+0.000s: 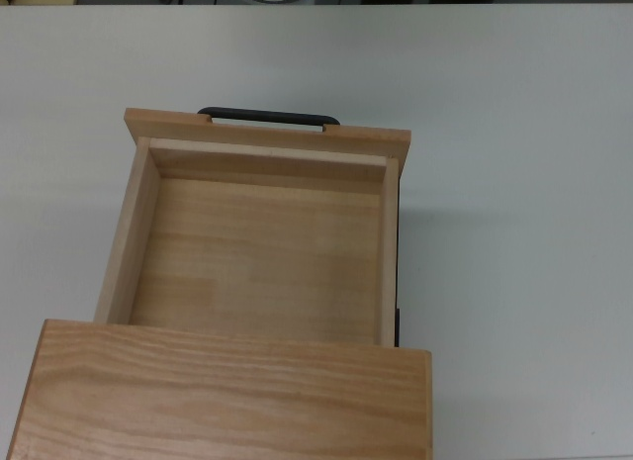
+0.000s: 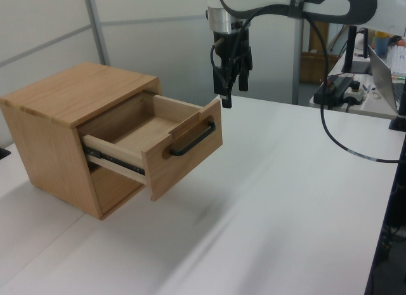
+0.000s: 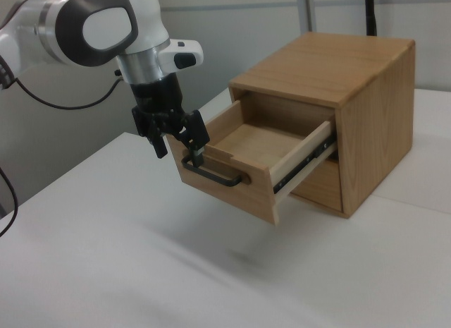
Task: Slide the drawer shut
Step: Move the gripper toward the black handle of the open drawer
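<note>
The light wood drawer (image 1: 257,252) is pulled far out of the grained wooden cabinet (image 1: 218,401) and holds nothing. Its flat front panel (image 2: 184,149) carries a thin black bar handle (image 2: 193,141). In the right view the drawer (image 3: 243,194) points toward the arm, handle (image 3: 215,176) forward. My gripper (image 2: 233,92) hangs open well past the panel's top edge, fingers pointing down. In the right view the gripper (image 3: 180,153) shows in front of the panel, one fingertip (image 3: 199,157) overlapping the handle only in the picture; it is well clear of it. The top view does not show the gripper.
The cabinet (image 2: 76,95) stands on a white table (image 1: 514,232). A black cable (image 2: 342,143) trails from the arm across the left view's right side. A power strip (image 2: 342,85) and a laptop (image 2: 388,73) lie at the far right of the left view.
</note>
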Robot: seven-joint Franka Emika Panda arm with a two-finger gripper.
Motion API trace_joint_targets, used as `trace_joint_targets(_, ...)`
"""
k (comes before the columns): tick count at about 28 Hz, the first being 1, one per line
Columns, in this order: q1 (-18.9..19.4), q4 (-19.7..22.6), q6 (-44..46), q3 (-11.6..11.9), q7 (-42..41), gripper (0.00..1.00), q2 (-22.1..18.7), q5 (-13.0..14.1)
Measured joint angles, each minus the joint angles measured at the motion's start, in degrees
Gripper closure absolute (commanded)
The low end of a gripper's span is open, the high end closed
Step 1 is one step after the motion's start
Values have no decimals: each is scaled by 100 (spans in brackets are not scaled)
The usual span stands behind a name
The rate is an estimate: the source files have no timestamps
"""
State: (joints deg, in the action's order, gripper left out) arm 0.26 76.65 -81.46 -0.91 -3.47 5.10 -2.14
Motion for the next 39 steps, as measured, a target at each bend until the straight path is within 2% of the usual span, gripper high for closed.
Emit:
trace_joint_targets(11,16,8,0,-48,98,100,-56,4)
trace_joint_targets(25,18,56,0,-48,150,100,76,4)
trace_joint_targets(39,73,92,0,-55,150,100,597,4)
